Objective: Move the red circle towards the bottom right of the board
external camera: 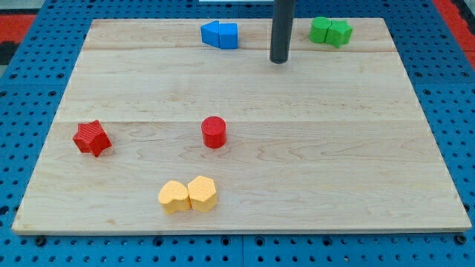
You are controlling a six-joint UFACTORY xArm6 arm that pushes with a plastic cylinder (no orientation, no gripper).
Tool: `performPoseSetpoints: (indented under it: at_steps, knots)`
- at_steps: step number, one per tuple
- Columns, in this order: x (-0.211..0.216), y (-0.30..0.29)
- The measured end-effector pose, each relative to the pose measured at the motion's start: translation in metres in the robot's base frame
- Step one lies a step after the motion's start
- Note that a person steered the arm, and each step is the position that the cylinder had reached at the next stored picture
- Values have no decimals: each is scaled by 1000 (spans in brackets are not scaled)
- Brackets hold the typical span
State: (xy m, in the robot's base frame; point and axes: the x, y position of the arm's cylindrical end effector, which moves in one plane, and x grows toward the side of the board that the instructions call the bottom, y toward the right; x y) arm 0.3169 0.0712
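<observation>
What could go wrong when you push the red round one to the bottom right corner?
My tip is near the view's top, far from the red circle, so I might come at it off-centre and it could slip sideways. If it goes too far down, it could bump the yellow blocks. Pushed too hard, it might slide off the board edge.

Pale wooden board (312, 148), blue perforated base (30, 74) around it, even light
</observation>
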Motion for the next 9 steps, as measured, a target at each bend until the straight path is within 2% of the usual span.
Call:
performPoseSetpoints:
  at_steps: [2, 3, 5, 6, 7, 8, 9]
  knots:
    - [48, -117]
    - [98, -133]
    - [159, -137]
    - [171, -85]
    - [175, -10]
    - [179, 36]
    - [195, 39]
